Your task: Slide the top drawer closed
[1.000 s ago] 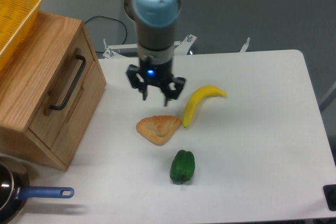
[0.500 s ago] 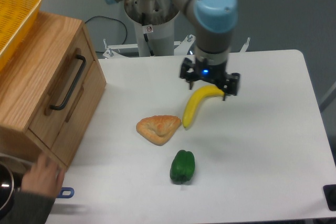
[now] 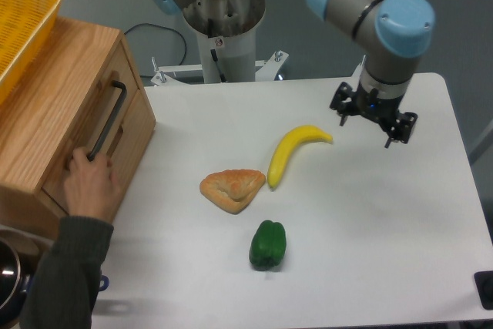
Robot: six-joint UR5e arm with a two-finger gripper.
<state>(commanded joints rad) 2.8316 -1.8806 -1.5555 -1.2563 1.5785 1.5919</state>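
The top drawer is the upper light-wood front of the cabinet at the left, with a thin black bar handle. Its panel looks about level with the cabinet face. A person's hand rests on the lower end of the handle, its dark sleeve coming in from the bottom left. My gripper hangs over the right side of the table, far from the drawer and right of the banana. It is open, and nothing is between its fingers.
A banana, a piece of bread and a green pepper lie mid-table. A yellow basket sits on the cabinet top. A pan is at the bottom left. The robot base stands behind the table.
My arm swung from above the bread to the table's right side. A person's hand came in from the bottom left and reached the drawer handle.
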